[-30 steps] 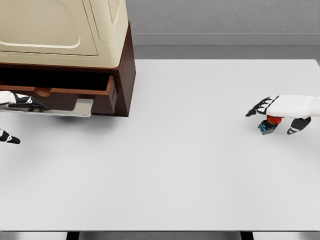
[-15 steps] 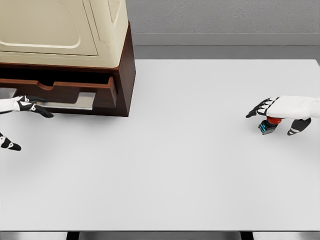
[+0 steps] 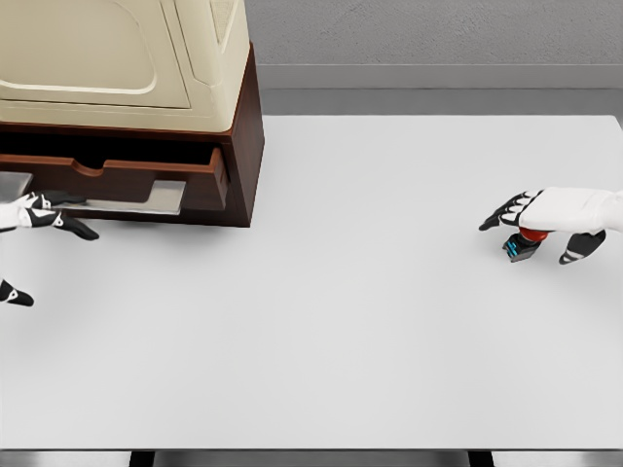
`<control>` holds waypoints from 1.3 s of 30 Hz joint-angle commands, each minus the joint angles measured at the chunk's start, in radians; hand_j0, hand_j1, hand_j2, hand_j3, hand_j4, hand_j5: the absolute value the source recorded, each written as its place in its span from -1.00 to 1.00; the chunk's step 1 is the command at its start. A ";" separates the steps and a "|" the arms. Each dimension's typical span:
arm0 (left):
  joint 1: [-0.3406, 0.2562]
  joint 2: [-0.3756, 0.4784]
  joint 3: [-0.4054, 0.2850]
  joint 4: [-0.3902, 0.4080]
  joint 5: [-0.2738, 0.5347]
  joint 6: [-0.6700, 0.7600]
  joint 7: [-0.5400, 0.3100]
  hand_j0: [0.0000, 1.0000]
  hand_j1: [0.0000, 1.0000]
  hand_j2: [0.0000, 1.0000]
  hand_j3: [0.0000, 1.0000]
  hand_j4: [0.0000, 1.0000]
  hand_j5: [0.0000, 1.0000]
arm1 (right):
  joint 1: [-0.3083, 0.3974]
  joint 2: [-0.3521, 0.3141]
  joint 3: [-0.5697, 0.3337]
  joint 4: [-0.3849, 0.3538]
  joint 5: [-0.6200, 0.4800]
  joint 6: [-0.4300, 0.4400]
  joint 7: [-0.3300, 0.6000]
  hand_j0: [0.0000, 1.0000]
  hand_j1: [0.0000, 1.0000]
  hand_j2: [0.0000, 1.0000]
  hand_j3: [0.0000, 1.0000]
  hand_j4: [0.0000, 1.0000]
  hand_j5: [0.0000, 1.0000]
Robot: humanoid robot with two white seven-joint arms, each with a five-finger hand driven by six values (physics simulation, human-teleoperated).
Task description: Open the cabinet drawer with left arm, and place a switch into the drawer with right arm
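The cabinet [image 3: 127, 58], cream on top with a brown base, stands at the table's back left. Its brown drawer [image 3: 127, 175] is pulled out a little, and a silver handle plate [image 3: 136, 199] hangs along the front. My left hand [image 3: 49, 261] is at the picture's left edge, just below and in front of the drawer, fingers spread, touching nothing. The switch [image 3: 523, 244], a red button on a black and blue base, lies on the table at the right. My right hand [image 3: 535, 238] hovers right over it, fingers extended on one side and thumb on the other, not closed around it.
The white table [image 3: 341, 321] stretches between the cabinet and the switch. Its front edge runs along the bottom of the picture and its right edge lies just past my right hand. A grey wall stands behind.
My left hand has let go of the drawer front and drifted down and to the left. The drawer has slid back slightly from where it was. The right hand and switch have stayed still.
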 commanded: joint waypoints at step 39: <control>0.002 0.182 -0.215 0.002 -0.035 -0.247 -0.001 0.76 0.76 0.76 0.76 0.76 0.76 | 0.002 -0.001 0.002 0.014 -0.003 0.002 0.000 0.77 0.77 0.77 0.77 0.77 0.77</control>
